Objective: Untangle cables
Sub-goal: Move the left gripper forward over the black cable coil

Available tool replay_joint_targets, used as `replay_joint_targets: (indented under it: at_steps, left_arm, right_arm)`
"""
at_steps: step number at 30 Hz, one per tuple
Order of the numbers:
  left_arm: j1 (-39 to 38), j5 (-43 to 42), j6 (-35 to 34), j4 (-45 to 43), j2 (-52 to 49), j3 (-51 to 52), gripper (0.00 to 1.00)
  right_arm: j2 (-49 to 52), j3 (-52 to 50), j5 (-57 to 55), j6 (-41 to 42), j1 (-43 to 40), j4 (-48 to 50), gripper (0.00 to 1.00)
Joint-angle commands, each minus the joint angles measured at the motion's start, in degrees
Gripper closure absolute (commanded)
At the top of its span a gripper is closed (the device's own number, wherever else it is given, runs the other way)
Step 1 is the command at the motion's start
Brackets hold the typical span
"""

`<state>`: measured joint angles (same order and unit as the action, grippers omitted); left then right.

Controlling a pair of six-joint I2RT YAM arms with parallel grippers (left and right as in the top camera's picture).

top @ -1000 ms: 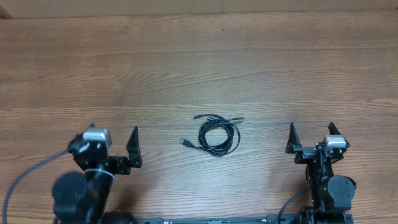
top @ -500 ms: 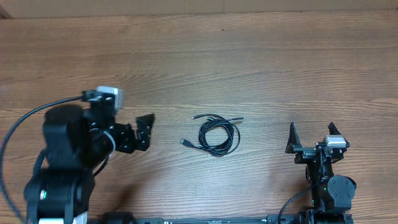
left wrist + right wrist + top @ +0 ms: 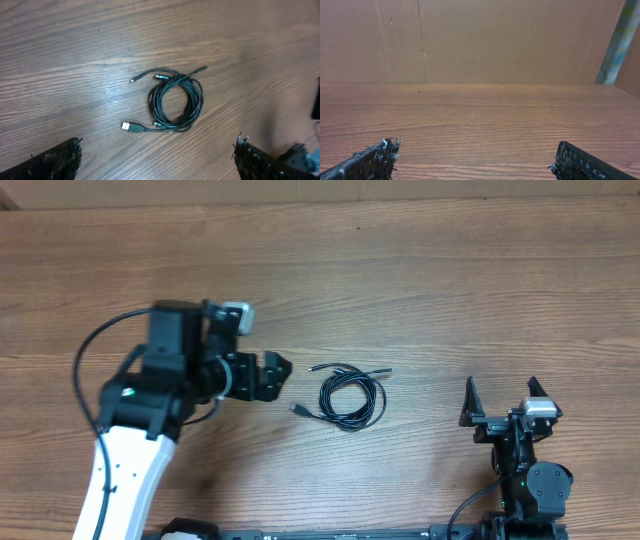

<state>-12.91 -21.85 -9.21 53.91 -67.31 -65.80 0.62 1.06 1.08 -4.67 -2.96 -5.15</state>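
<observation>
Left wrist view shows the cables (image 3: 176,98) ahead of the spread left pincer (image 3: 157,161); the spread right pincer (image 3: 475,161) faces tabletop (image 3: 485,120).

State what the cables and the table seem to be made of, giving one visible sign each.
Cables: likely rubbery plastic sheath, matte black, bending in loose coils; plug tips look silvery metal. Table: wood or wood-look laminate, brown grain lines, slight sheen.
</observation>
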Motion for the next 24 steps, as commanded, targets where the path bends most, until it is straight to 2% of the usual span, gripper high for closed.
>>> replay_joint_targets:
  at_steps: [1,3,6,13,18,24]
  left_arm:
    - [-5.86,12.74,-6.69,-0.9,-0.63,-0.96,0.02]
    - [-9.11,18.38,-9.64,-1.01,-0.98,-0.96,0.01]
    - [-13.03,22.58,-11.5,-1.07,-1.66,-0.96,0.0]
    - [-19.15,22.91,-13.73,-2.05,-4.92,-0.96,0.0]
    - [-20.52,22.77,-17.42,-2.6,-8.76,-0.96,0.0]
    - [-21.73,21.84,-18.12,-5.16,-13.42,-0.96,0.0]
  right_arm:
    - [-0.46,-0.61,-0.13,0.33,-0.26,0.33,0.0]
    - [-0.46,-0.61,-0.13,0.33,-0.26,0.33,0.0]
    - [-0.46,-0.61,-0.13,0.33,-0.26,0.33,0.0]
    - [-0.46,-0.61,-0.13,0.33,-0.26,0.33,0.0]
    - [-0.46,-0.61,-0.13,0.33,-0.28,0.33,0.0]
    - [-0.46,-0.61,-0.13,0.33,-0.26,0.33,0.0]
